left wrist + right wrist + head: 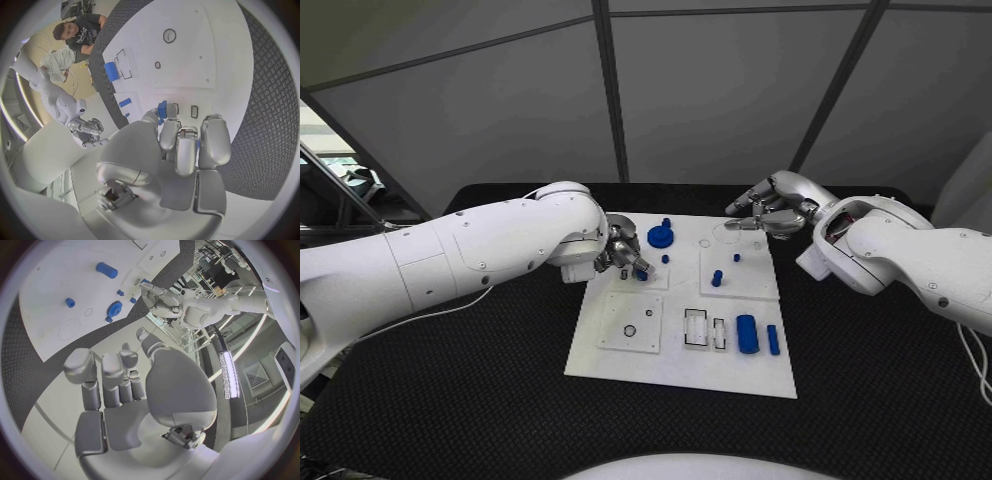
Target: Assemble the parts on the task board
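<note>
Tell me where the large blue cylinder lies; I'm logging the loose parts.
In the head view the large blue cylinder lies flat on the task board, near its front right corner, between a narrow blue bar and rectangular slots.

Board (678,370) at the middle of the table (473,400), long side running away from the robot. Round knob (659,237) near the far edge, left of centre; left hand (620,252) just left of it, over the far left corner. Two short pegs (717,279) right of the knob. Large cylinder (747,334) and thin bar (773,340) side by side near the right edge, closer to the robot. Right hand (769,215) beyond the far right corner, above the table.
</note>
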### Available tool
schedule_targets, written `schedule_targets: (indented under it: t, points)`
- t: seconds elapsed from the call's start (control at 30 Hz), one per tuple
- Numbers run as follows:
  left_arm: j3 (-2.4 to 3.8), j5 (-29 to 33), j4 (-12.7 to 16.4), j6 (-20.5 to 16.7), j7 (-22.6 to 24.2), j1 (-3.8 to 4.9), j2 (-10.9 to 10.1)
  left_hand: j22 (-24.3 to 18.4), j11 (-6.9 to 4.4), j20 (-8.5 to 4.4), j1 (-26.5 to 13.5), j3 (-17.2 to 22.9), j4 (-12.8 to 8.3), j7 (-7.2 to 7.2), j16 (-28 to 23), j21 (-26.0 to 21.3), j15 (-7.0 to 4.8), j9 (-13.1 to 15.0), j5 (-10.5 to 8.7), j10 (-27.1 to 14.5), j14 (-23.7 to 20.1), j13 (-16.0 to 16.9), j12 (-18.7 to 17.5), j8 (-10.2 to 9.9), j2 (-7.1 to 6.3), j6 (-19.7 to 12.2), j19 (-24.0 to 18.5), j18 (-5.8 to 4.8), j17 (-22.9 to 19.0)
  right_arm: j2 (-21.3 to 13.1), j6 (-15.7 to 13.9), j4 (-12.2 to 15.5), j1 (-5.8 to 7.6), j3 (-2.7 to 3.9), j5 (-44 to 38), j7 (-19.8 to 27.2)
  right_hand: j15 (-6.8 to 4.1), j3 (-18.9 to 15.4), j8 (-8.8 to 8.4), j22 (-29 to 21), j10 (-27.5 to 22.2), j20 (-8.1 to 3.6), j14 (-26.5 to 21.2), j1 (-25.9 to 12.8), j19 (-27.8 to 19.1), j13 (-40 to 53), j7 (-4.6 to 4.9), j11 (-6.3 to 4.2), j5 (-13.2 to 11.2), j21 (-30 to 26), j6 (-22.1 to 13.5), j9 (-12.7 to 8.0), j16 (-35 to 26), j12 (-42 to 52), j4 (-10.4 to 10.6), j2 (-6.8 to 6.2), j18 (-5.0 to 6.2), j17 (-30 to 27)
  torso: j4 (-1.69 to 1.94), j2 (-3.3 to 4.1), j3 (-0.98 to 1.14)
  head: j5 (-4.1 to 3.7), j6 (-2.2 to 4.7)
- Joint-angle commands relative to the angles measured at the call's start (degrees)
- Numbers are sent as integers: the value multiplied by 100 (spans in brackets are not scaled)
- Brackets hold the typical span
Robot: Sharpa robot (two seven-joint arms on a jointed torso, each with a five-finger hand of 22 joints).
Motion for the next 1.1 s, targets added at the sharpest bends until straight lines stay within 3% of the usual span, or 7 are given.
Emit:
schedule_targets:
  t: [0.03,0.27,0.33,0.53,1.1]
  points:
    - [7,-407,166,-445,-16,4,-84,29,-201,5,8,496,-457,-53,14,28,-47,123,5,263,604,941,469,23,-9,78,50,-94,1509,2,67,-5,13,5,-33,8,6,3,-31,-7,-36,1,11,-40,-18,-9,-1,-3,36,-30,-44,-6,-33,-38,-24,-5,37,-4,-14,8,-5,15,7]
    - [6,-798,330,-648,-73,-27,-188,56,-207,1,-43,590,-492,-59,14,40,-52,155,-5,275,604,948,475,18,-48,92,67,-98,1509,-6,75,-11,13,5,-57,12,6,3,-31,-7,-36,1,11,-40,-18,-9,-1,-3,36,-30,-44,-6,-33,-38,-24,-5,37,-4,1,2,-3,15,-9]
    - [6,-856,331,-684,-90,-43,-187,66,-209,-1,-65,629,-505,-60,14,43,-54,167,-9,279,604,951,476,15,-63,96,73,-99,1509,-8,73,-10,13,5,-65,14,6,3,-31,-7,-36,1,11,-40,-18,-9,-1,-3,36,-30,-44,-6,-33,-38,-24,-5,37,-4,-9,4,-4,28,-6]
    - [5,-1007,267,-719,-138,-78,-138,79,-210,-2,-81,664,-519,-61,14,49,-55,177,-12,287,604,959,488,13,-73,101,80,-102,1509,-9,66,-3,13,5,-81,21,7,3,-30,-15,-35,2,12,-52,-19,-10,0,-2,37,-40,-45,-6,-42,-36,-21,-2,39,-8,-23,6,-3,48,-3]
    - [5,-1340,89,-515,-183,-137,56,115,-212,-6,-181,844,-578,-62,14,63,-57,227,-7,304,604,974,500,-4,-129,119,100,-108,1509,7,93,-4,13,5,-89,19,7,4,-30,-16,-29,2,14,-60,-17,-2,0,-2,36,-43,-46,-6,-41,-26,-19,-1,39,-1,-16,10,-3,40,-28]
